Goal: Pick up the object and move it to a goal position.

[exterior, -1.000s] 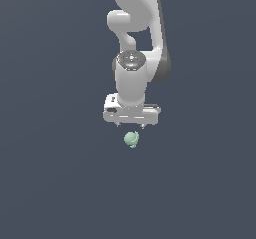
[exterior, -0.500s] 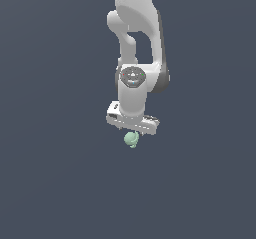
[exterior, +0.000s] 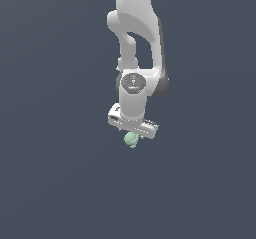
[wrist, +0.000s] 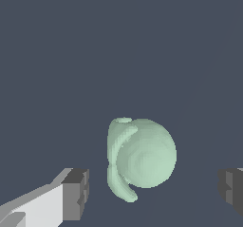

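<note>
The white arm (exterior: pixel 135 58) reaches down from the top of the exterior view, its wrist bent so that the gripper (exterior: pixel 133 133) points at the flat dark grey-blue ground. Just under the gripper's crossbar sits the object (exterior: pixel 131 140), a small pale mint-green lump, partly tucked behind the white housing from this side, though nearly all of it shows. From the wrist view the object (wrist: pixel 141 156) reads more clearly: a rounded ball with a curved ridge or handle-like band wrapping one side and a small nub at one end. The jaws stand wide apart, one dark fingertip (wrist: pixel 76 193) on one side of the lump and the other (wrist: pixel 231 186) on the opposite side, with clear gaps between both pads and the green surface; nothing is being squeezed. Whether the lump rests on the ground I cannot tell, since the ground is featureless.
</note>
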